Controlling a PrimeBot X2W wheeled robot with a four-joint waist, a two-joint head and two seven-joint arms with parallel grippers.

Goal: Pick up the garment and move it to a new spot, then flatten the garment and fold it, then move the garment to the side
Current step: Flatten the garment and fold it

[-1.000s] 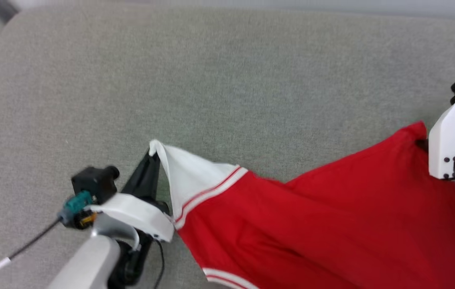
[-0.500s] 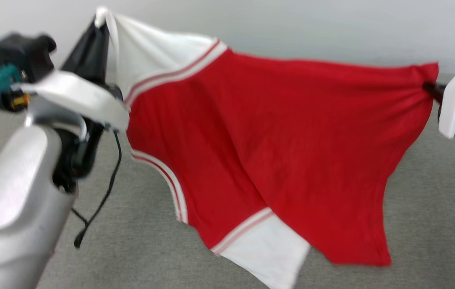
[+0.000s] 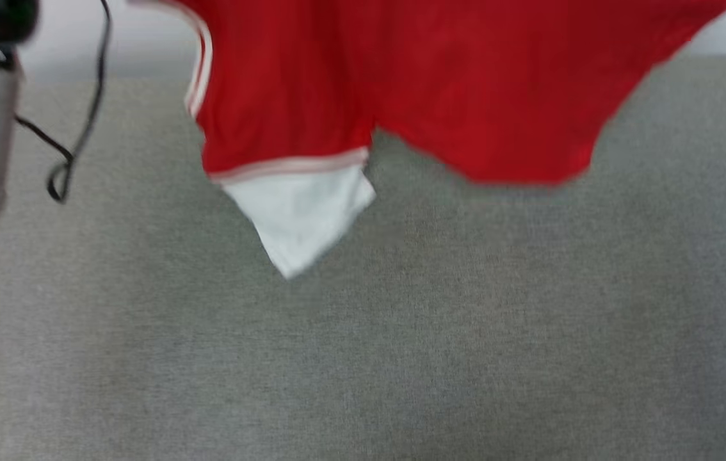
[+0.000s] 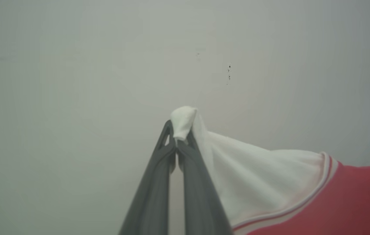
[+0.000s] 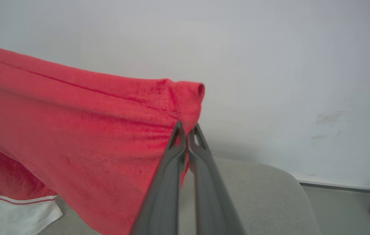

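The left gripper (image 4: 177, 137) is rising from the bottom edge, its 2 dark fingers (image 4: 154, 189) pressing together at the tips. They are pinching a white corner of the garment (image 4: 269, 182), and a small wad of white cloth is bulging out just above the tips. From the pinch, the white sleeve panel is draping down to the right, running into a red-and-white stripe trim (image 4: 327, 182) and then the red body at the lower right. A plain pale wall (image 4: 74, 65) is standing behind, bearing a few small dark specks (image 4: 229, 72).
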